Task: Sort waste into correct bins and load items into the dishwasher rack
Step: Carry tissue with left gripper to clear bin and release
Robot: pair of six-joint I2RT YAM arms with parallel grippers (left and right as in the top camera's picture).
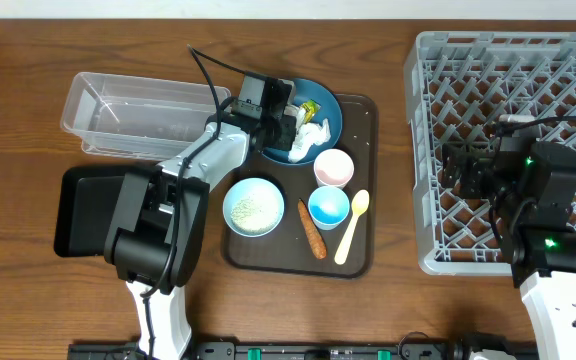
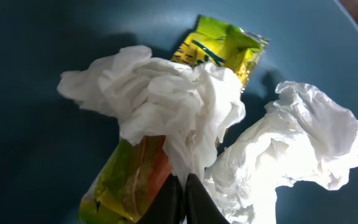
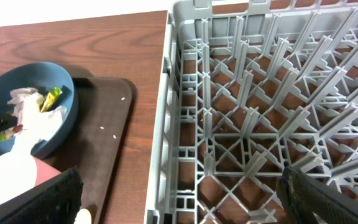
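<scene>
My left gripper (image 1: 290,125) hangs over the dark blue plate (image 1: 330,112) on the brown tray, its fingers (image 2: 184,180) shut on crumpled white tissue (image 2: 166,93). The yellow-green wrapper (image 2: 225,46) lies under that tissue, and a second wad of tissue (image 2: 291,143) lies beside it. The pale blue bowl (image 1: 253,206) holds rice grains. The pink cup (image 1: 333,167), blue cup (image 1: 329,207), yellow spoon (image 1: 352,227) and carrot piece (image 1: 312,229) sit on the tray. My right gripper (image 1: 463,170) is open and empty above the left side of the grey rack (image 1: 508,60).
The clear tub (image 1: 138,112) stands at the back left and the black tray (image 1: 83,210) lies in front of it, partly under my left arm. The brown serving tray (image 1: 363,110) has a few loose rice grains (image 3: 110,130). The rack wall (image 3: 166,93) stands right of the tray.
</scene>
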